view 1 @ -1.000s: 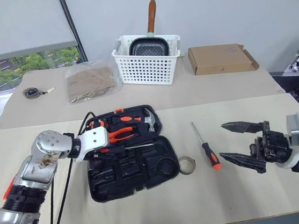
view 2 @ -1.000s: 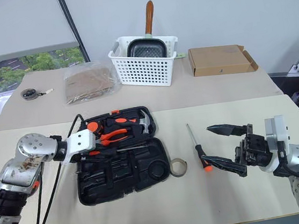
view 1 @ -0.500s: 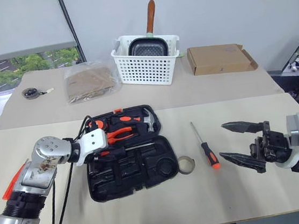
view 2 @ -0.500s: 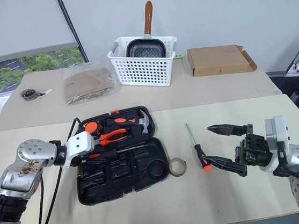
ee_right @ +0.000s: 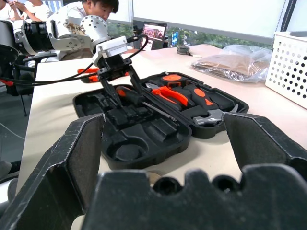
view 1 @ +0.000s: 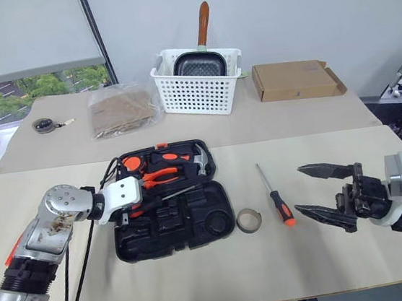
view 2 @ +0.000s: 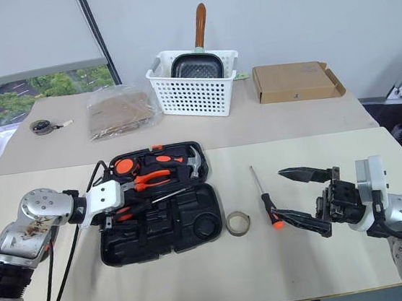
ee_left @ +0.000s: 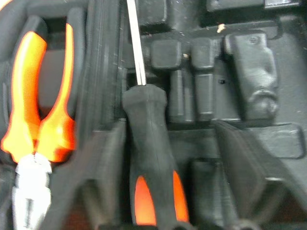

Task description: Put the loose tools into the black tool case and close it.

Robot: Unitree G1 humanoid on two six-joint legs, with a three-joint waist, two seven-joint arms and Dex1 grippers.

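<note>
Here the left gripper [ee_right: 120,79] stands over the near half of the open black tool case [view 1: 195,227], its fingers spread wide on either side of a screwdriver [ee_left: 148,158] with a black-orange handle. The screwdriver lies across the case's moulded recesses, its shaft running toward the hinge, beside the orange-handled pliers [view 1: 162,175] seated in the far half. The fingers appear clear of the handle, so the step in hand is judged to be a release. To finish it well, the gripper should lift straight away along its own line, keeping the fingers spread so neither one drags the handle out of place; whether the screwdriver sits fully in a recess cannot be told. The right gripper [view 1: 320,192] hangs wide and empty above the surface [view 1: 201,281], its fingers pointing toward a second screwdriver [view 1: 278,200] that lies loose just before them. A small tape ring [view 1: 249,220] rests between that screwdriver and the case. Both remain to be stowed before the case is closed.
</note>
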